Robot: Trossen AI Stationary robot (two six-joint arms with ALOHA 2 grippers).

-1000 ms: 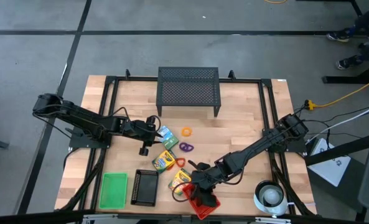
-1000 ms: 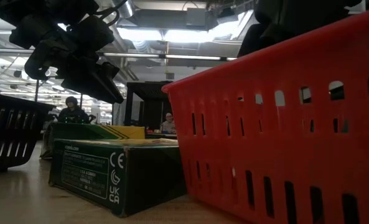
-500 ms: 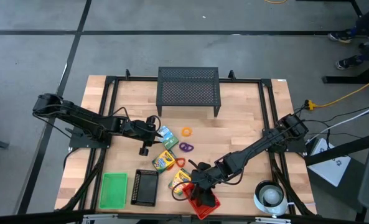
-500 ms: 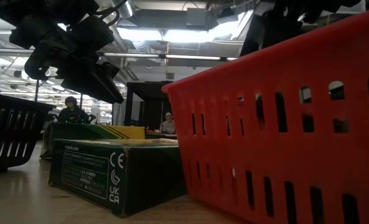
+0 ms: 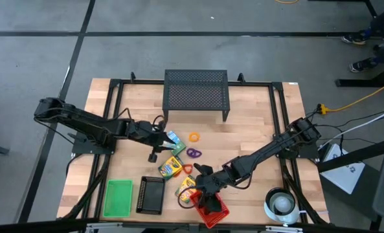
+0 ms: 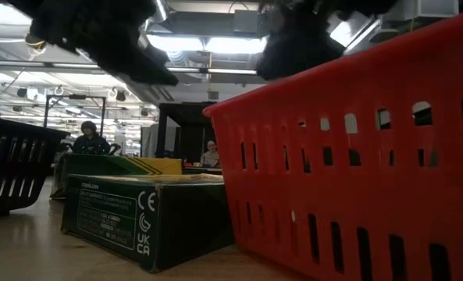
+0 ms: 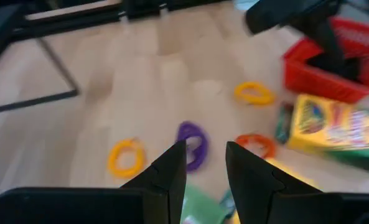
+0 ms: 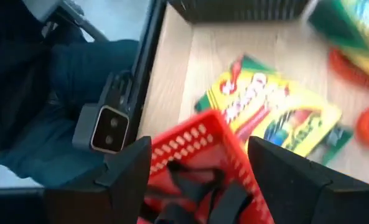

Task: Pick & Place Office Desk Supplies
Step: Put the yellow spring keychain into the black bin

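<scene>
Red basket [image 5: 212, 211], tabletop front edge: right hand [image 5: 200, 189], spread wide and empty just above it, has released a black clip [image 8: 193, 186] now inside; left hand [image 5: 160, 127], part-open, empty, moves over the blue-and-green box beside loose rings [image 7: 193, 142].

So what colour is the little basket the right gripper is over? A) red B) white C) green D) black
A, the right gripper hangs open over the red basket, which shows between its fingers in the right wrist view; the green tray and black tray sit farther to the left.
</scene>
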